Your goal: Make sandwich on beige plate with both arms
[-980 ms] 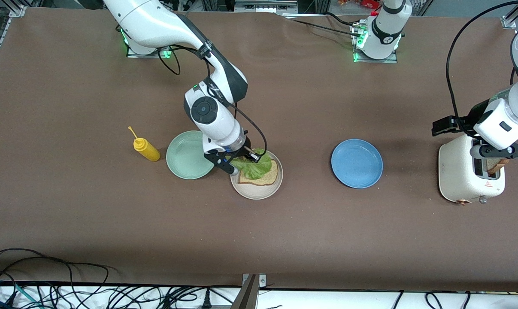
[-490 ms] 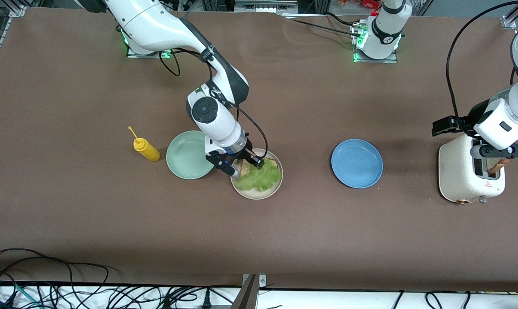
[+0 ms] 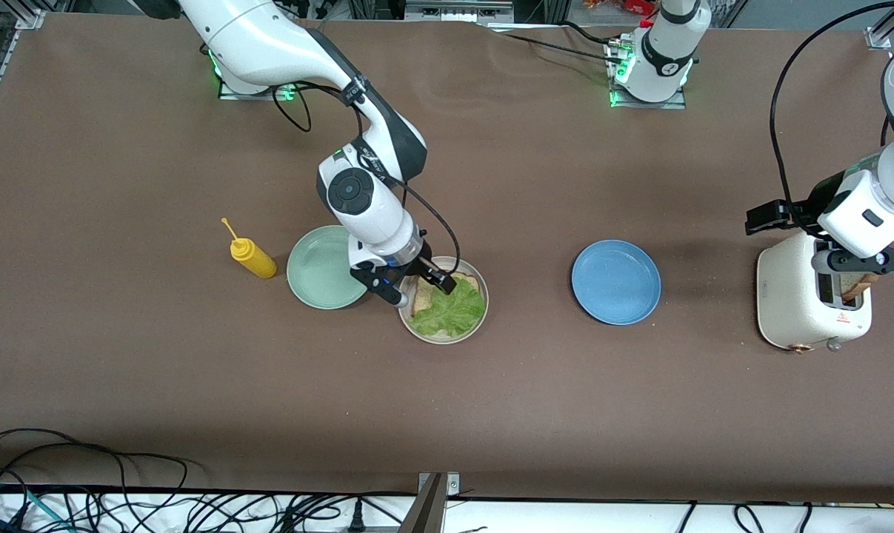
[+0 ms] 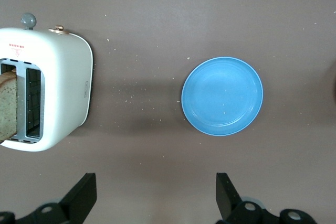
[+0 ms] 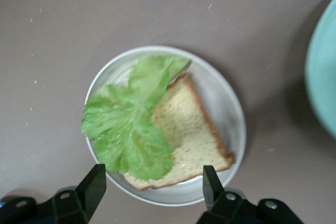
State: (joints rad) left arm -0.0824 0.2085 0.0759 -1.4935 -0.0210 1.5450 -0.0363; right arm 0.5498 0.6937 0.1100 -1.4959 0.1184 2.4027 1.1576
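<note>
Brown counter (image 3: 491, 400) carries everything. White toaster (image 3: 802, 300) at the left arm's end, one bread slice (image 3: 855, 285) standing in a slot; left gripper (image 3: 865, 259) hangs over it, jaws wide open, empty. Blue plate (image 3: 615, 282) sits between toaster and beige plate (image 3: 476, 322). On the beige plate: one bread slice (image 5: 191, 140) with lettuce leaf (image 3: 450, 311) lying across it, partly covering it. Right gripper (image 3: 415, 287) over the plate's edge, jaws apart, holding nothing. Mint-green plate (image 3: 321, 270) just beside the beige plate; yellow squeeze bottle (image 3: 252, 256) near it, toward the right arm's end.
</note>
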